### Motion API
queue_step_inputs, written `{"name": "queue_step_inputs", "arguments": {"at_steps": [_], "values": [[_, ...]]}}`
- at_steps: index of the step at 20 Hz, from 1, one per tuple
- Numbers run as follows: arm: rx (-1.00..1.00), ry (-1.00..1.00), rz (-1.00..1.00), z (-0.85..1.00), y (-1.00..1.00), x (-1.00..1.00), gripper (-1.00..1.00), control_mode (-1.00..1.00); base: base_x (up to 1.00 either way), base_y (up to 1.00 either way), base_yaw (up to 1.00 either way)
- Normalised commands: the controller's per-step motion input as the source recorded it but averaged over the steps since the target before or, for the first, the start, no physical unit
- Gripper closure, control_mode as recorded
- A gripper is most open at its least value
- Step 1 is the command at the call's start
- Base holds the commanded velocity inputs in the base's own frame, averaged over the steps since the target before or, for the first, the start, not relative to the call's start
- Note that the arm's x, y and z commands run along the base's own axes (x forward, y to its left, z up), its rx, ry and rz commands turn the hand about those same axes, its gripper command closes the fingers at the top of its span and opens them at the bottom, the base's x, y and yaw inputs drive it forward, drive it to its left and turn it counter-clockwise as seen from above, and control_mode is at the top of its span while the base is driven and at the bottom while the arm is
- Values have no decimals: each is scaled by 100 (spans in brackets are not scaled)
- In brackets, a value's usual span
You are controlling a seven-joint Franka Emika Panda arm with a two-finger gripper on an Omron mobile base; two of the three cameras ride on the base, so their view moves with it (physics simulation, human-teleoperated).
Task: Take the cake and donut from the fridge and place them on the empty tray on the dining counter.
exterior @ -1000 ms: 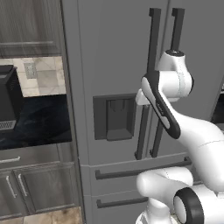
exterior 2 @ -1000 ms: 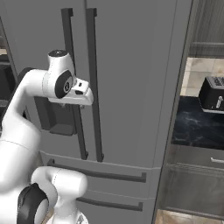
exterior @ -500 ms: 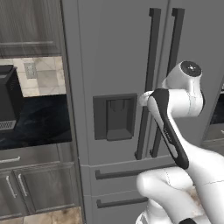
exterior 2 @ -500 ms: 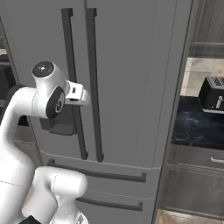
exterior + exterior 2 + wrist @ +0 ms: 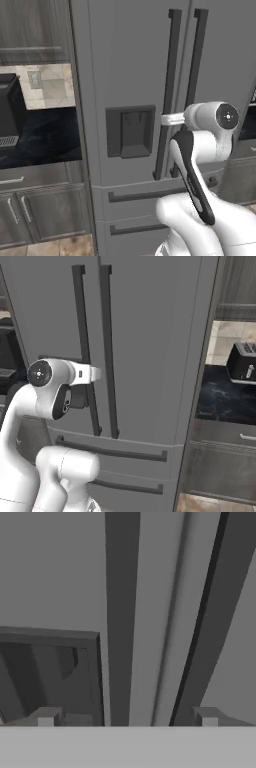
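The fridge (image 5: 125, 60) stands shut in front of me, its two doors closed (image 5: 150, 331). The cake and donut are hidden; the tray and dining counter are out of view. My gripper (image 5: 127, 717) is open, nothing between its fingertips (image 5: 47, 717). It points straight at the doors at the height of the dispenser recess (image 5: 131, 131). In the hand view the left door's dark bar handle (image 5: 120, 612) runs up between the fingertips, and the right door's handle (image 5: 205, 637) is just right of it. My white hand (image 5: 172, 119) sits close to these handles (image 5: 85, 331).
The fridge's lower drawers (image 5: 135, 195) lie below my hand. To the left is a black-topped cabinet run (image 5: 45, 140) with a dark appliance (image 5: 10, 117). To the right, a toaster (image 5: 242, 361) sits on another black counter (image 5: 225, 398) over grey drawers.
The arm has dropped, tilting the hand from pointing down to facing the doors. The jaws stay wide apart.
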Motion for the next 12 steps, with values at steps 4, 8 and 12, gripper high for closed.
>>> {"name": "queue_step_inputs", "arguments": {"at_steps": [4,8,12], "values": [[0,0,0,0,0,0,-100,100,-48,-3,0],[0,0,0,0,0,0,-100,100,-29,-9,0],[0,0,0,0,0,0,-100,100,-47,-10,0]]}}
